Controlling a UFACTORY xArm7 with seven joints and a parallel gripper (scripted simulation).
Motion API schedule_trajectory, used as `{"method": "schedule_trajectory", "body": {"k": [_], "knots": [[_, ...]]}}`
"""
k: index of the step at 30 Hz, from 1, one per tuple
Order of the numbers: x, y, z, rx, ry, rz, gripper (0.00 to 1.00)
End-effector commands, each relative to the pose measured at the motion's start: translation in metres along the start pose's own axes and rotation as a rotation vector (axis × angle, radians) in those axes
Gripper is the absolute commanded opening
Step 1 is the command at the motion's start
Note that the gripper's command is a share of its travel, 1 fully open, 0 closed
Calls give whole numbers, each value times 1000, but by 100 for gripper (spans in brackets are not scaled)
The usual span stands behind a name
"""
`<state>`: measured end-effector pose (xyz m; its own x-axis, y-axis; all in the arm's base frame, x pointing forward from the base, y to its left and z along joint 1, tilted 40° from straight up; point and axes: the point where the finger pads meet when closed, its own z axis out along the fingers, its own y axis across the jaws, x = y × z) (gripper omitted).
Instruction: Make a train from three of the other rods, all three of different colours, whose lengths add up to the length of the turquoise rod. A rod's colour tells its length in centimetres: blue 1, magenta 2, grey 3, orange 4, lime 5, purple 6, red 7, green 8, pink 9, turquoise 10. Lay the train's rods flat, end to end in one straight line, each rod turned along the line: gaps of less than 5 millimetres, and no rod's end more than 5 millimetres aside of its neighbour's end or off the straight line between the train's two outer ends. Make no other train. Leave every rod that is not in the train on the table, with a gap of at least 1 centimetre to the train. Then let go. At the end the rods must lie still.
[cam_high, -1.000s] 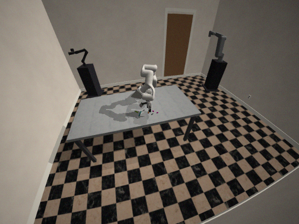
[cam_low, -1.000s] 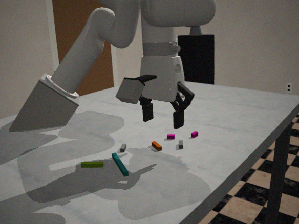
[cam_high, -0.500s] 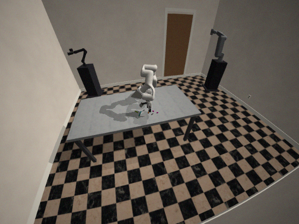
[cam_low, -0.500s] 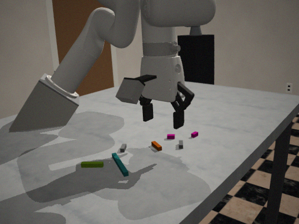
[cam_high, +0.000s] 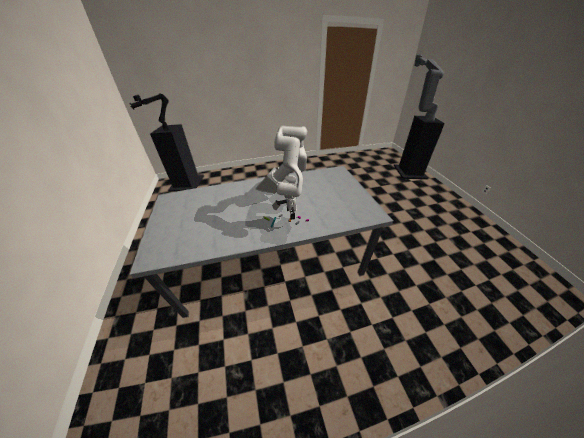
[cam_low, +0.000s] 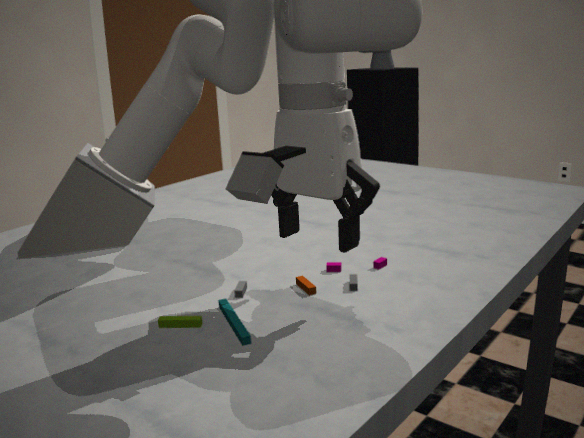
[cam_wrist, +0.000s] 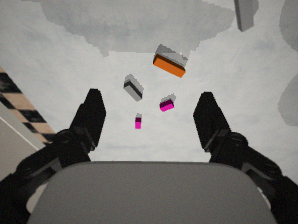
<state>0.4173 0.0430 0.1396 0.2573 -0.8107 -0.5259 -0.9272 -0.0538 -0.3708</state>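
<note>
My gripper (cam_low: 318, 235) hangs open and empty above the table; it also shows in the wrist view (cam_wrist: 150, 120). Below it lie two magenta rods (cam_low: 333, 266) (cam_low: 380, 262), a grey rod (cam_low: 353, 282) and an orange rod (cam_low: 305, 285), all apart. A second grey rod (cam_low: 240, 288) lies further left. The turquoise rod (cam_low: 234, 321) lies flat at a slant, with the lime rod (cam_low: 180, 321) just left of it. In the wrist view the orange rod (cam_wrist: 170, 62), a grey rod (cam_wrist: 133, 87) and both magenta rods (cam_wrist: 167, 103) (cam_wrist: 138, 121) lie between the fingers' lines.
The table's front edge (cam_low: 465, 330) runs close to the right of the rods. The arm's base (cam_low: 85, 210) stands at the back left. Two other arms on black pedestals (cam_high: 175, 155) (cam_high: 421, 146) stand beyond the table.
</note>
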Motion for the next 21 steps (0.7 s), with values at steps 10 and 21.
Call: {"method": "schedule_trajectory", "body": {"k": [10,21], "knots": [[-11,-3,-1,3,2,-308,100],[-26,-5,-2,2,2,-703,100]]}}
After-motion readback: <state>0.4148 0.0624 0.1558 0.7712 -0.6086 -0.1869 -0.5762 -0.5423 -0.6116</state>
